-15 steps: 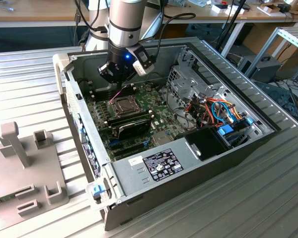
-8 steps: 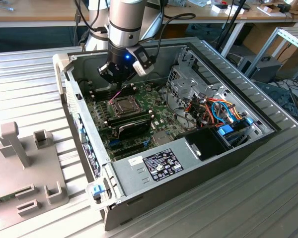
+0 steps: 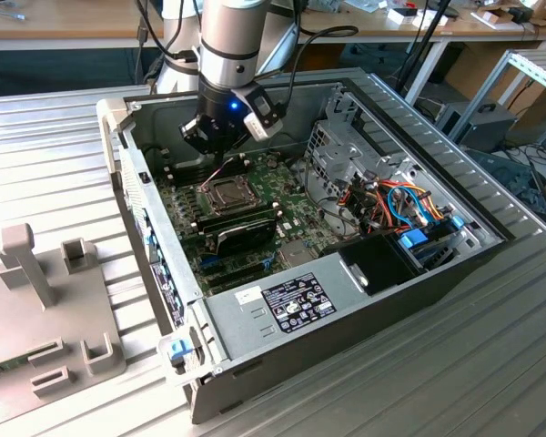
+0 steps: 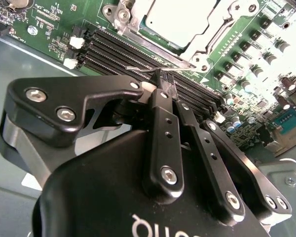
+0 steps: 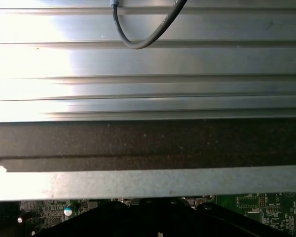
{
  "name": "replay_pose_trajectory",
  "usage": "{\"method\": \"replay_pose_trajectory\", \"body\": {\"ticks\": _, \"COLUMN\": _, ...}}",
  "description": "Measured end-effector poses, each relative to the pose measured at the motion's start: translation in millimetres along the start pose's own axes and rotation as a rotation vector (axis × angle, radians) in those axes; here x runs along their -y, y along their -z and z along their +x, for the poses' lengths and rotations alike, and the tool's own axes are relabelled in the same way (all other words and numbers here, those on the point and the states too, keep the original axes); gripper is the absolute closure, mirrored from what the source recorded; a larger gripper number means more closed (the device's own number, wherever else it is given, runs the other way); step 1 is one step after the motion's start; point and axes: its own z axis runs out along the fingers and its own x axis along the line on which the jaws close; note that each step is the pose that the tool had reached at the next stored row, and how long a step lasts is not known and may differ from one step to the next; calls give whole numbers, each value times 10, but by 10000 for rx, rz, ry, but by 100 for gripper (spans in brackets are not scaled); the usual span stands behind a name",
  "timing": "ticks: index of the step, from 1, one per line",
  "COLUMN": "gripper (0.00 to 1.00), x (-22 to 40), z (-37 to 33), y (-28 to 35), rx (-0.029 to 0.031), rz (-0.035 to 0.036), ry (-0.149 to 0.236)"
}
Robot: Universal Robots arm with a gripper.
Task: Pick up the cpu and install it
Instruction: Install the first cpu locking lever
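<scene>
The cpu (image 4: pixel 180 19), a flat square chip with a pale silvery top, lies in its socket on the green motherboard with the hinged metal frame (image 4: pixel 138 24) lying around it. In the exterior view the cpu (image 3: pixel 227 191) sits mid-board inside the open computer case. My gripper (image 4: pixel 163 81) hangs just beside the socket, over the black memory slots, with its two black fingers (image 4: pixel 160 113) pressed together. A thin wire lever (image 4: pixel 138 68) of the socket runs up to the fingertips; whether it is pinched is hidden. In the exterior view the gripper (image 3: pixel 217 146) is low inside the case's far end.
The case wall (image 3: pixel 132 182) stands close on the exterior view's left of the gripper. A metal drive cage (image 3: pixel 346 146) and coloured cables (image 3: pixel 400 205) are on the right. A black card (image 3: pixel 241 232) and power supply (image 3: pixel 287 305) lie nearer. A grey fixture (image 3: pixel 36 273) stands outside on the ribbed table.
</scene>
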Motion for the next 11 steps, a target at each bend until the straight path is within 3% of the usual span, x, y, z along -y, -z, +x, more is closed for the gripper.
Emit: {"method": "replay_pose_trajectory", "body": {"ticks": 11, "gripper": 89, "x": 2, "z": -60, "y": -30, "rx": -10, "rz": 4, "ry": -4}}
